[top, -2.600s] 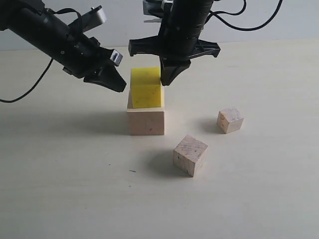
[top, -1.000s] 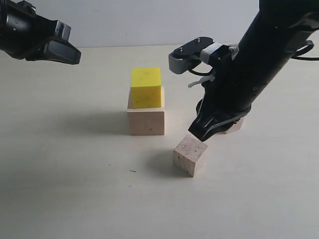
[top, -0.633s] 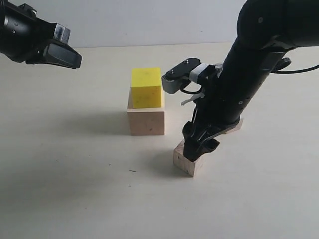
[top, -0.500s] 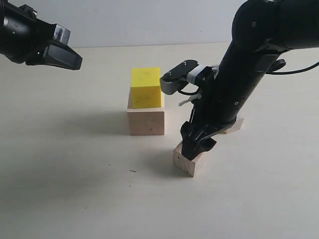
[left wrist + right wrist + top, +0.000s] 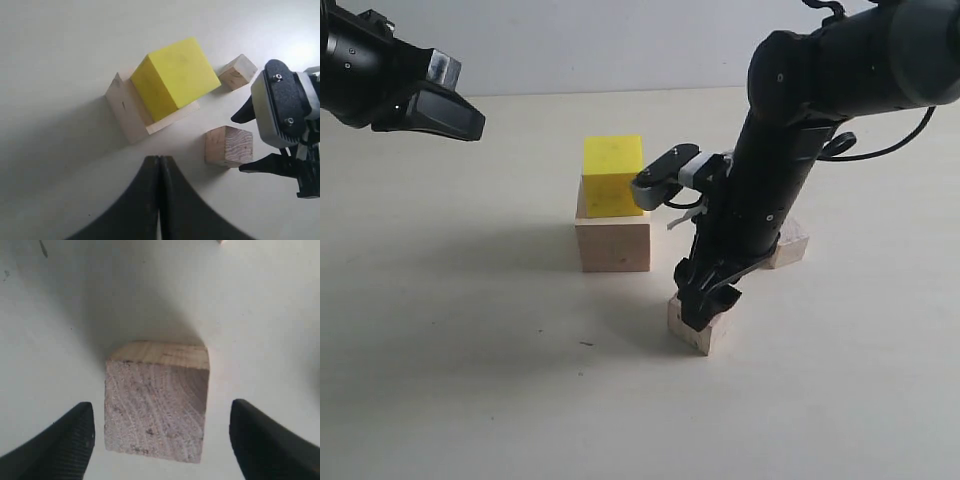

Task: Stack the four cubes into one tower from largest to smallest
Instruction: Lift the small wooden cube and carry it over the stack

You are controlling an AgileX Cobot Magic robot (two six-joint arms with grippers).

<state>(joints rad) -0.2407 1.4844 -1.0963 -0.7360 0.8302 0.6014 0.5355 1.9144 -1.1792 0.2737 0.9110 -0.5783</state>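
Observation:
The large pale wood cube (image 5: 613, 243) stands on the table with the yellow cube (image 5: 612, 175) on top of it, a little askew. The medium wood cube (image 5: 692, 332) sits in front and to the right. My right gripper (image 5: 708, 300) is down over it, open. In the right wrist view the medium cube (image 5: 156, 402) lies between the two fingers (image 5: 70, 445), with a gap on each side. The small wood cube (image 5: 792, 250) is half hidden behind the right arm. My left gripper (image 5: 455, 112) hangs shut and empty at the upper left, its fingertips (image 5: 159, 160) pressed together.
The pale table (image 5: 470, 380) stretches wide to the left and front. A white wall (image 5: 620, 40) closes the back. The right arm's cable (image 5: 895, 130) loops above the small cube.
My right gripper left the yellow cube, swung right and down onto the medium cube, and its jaws spread wide. The left arm pulled back to the upper left.

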